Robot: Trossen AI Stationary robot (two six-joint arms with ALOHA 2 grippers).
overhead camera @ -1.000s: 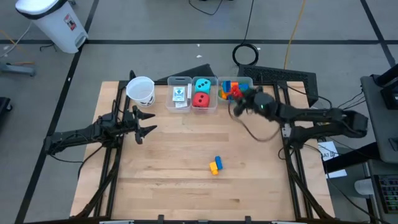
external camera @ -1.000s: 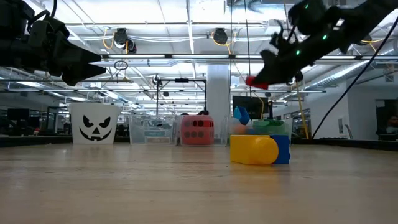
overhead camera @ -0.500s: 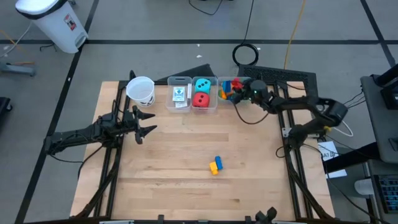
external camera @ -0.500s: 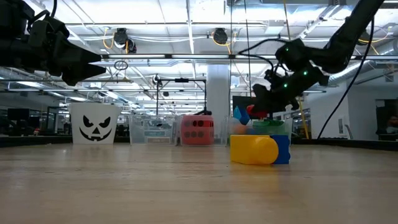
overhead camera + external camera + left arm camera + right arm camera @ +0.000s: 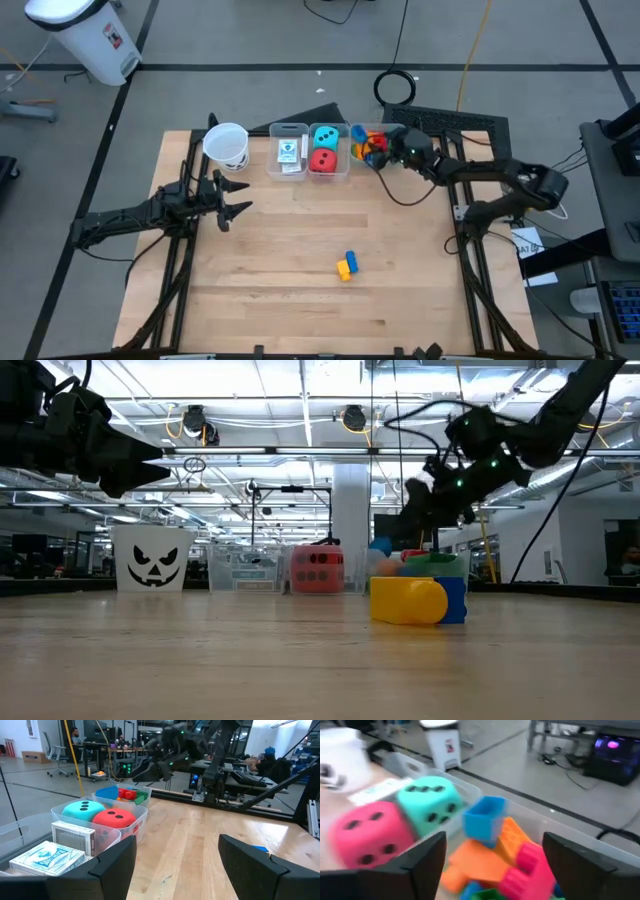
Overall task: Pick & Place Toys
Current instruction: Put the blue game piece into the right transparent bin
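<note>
The bricks (image 5: 505,855) lay heaped in the right-hand bin (image 5: 352,152), beside the teal die (image 5: 324,136) and red die (image 5: 322,160). The right pincer (image 5: 388,150) hung over them, open and empty. Two bricks (image 5: 346,264) sat mid-table (image 5: 270,260). The left pincer (image 5: 236,196) waited, open.

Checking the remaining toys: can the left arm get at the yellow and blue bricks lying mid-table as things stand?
Probably yes: the bricks lie alone on bare table, and the left gripper hovers open, empty.

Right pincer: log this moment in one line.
right pincer open over brick bin | left pincer open, idle | yellow-blue bricks on table
</note>
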